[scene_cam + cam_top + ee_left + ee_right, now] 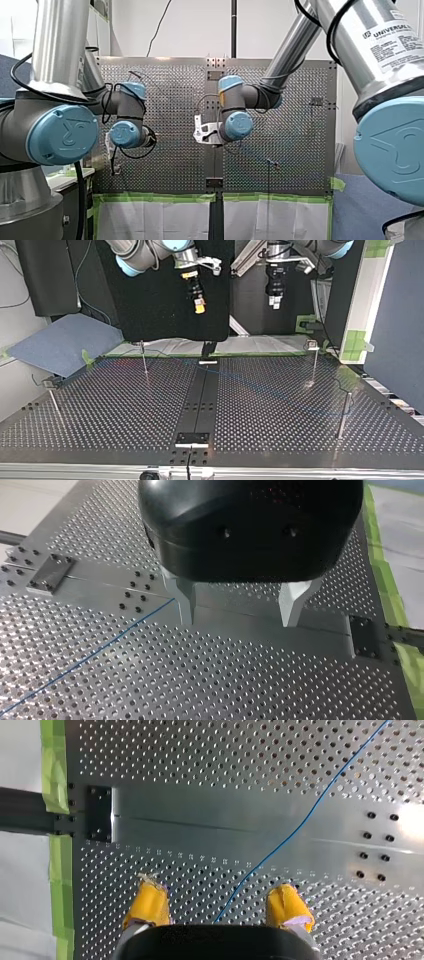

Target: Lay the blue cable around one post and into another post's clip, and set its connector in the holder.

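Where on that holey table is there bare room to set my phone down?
Bare: the top view's near-left table, between the left-edge post and centre strip, and the near-right stretch in front of the blue cable. Crowded: along the cable's diagonal.

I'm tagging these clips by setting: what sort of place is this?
Probably a robotics lab bench: two industrial arms over a perforated metal table with thin posts and a loose blue cable.

The perforated silver metal table (250, 680) has a brushed, shiny face, with matt green tape (52, 765) along its edge. My left gripper (237, 622) has a glossy black plastic shell and bare metal fingers (186, 600); my right gripper's (217, 901) yellow pads (147, 902) look wrinkled.
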Controlling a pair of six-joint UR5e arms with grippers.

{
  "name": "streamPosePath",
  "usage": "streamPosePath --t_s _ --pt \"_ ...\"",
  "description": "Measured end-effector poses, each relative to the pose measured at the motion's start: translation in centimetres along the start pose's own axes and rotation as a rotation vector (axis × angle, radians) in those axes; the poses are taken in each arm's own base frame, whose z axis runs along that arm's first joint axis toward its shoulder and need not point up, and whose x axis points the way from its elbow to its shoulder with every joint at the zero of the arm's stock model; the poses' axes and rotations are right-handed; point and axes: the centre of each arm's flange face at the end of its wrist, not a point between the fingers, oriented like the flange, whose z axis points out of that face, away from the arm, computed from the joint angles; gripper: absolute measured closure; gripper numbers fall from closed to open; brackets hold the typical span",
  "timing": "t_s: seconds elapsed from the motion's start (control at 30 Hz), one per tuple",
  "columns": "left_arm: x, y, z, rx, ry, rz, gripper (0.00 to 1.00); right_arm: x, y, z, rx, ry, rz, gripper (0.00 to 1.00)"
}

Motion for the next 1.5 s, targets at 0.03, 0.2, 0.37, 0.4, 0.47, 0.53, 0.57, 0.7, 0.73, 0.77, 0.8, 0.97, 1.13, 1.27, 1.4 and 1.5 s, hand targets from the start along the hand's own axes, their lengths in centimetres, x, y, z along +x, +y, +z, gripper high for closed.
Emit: streamPosePath --t_s 0.03,0.2,0.37,0.4,0.47,0.53,0.57,0.7,0.73,0.77,0.8,0.97,1.13,1.27,1.4,1.5 --pt "0.01 0.07 -0.01 -0.005 0.001 0.002 0.17 0.00 0.12 0.04 -0.002 -0.001 -0.001 0.00" --pt "0.02 0.17 -0.02 -0.013 0.002 0.006 0.17 -0.05 0.43 0.11 -0.008 -0.007 -0.006 0.00" --pt "0.00 0.05 0.02 -0.001 0.002 0.005 0.17 -0.09 0.48 0.07 -0.008 -0.011 -0.008 0.00" --pt "0.00 0.01 0.04 0.001 0.001 0.004 0.17 -0.10 0.48 0.07 -0.008 -0.011 -0.008 0.00" --pt "-0.02 -0.01 0.05 0.003 0.000 0.003 0.17 -0.12 0.48 0.06 -0.008 -0.011 -0.007 0.00" --pt "-0.03 -0.03 0.06 0.005 -0.001 0.003 0.17 -0.13 0.47 0.06 -0.007 -0.011 -0.005 0.00" --pt "-0.03 -0.05 0.06 0.006 -0.002 0.003 0.17 -0.13 0.46 0.06 -0.007 -0.011 -0.004 0.00" --pt "-0.08 -0.22 0.16 0.022 -0.007 0.000 0.17 -0.21 0.41 -0.02 -0.003 -0.017 -0.007 0.00" --pt "-0.10 -0.24 0.18 0.024 -0.009 0.000 0.17 -0.23 0.40 -0.04 -0.003 -0.018 -0.008 0.00" --pt "-0.11 -0.26 0.20 0.025 -0.010 -0.001 0.17 -0.25 0.40 -0.06 -0.003 -0.019 -0.009 0.00" --pt "-0.12 -0.28 0.21 0.027 -0.011 -0.001 0.17 -0.26 0.39 -0.07 -0.003 -0.020 -0.010 0.00" --pt "-0.14 -0.30 0.23 0.029 -0.012 -0.002 0.17 -0.28 0.38 -0.09 -0.002 -0.021 -0.011 0.00" --pt "-0.15 -0.31 0.23 0.029 -0.013 -0.002 0.17 -0.29 0.37 -0.10 -0.002 -0.022 -0.011 0.00" --pt "-0.14 -0.30 0.23 0.029 -0.013 -0.002 0.17 -0.28 0.37 -0.09 -0.002 -0.022 -0.011 0.00" --pt "-0.14 -0.30 0.23 0.029 -0.013 -0.002 0.17 -0.29 0.37 -0.09 -0.002 -0.022 -0.011 0.00" --pt "-0.14 -0.31 0.23 0.029 -0.013 -0.002 0.17 -0.29 0.37 -0.10 -0.002 -0.022 -0.011 0.00"
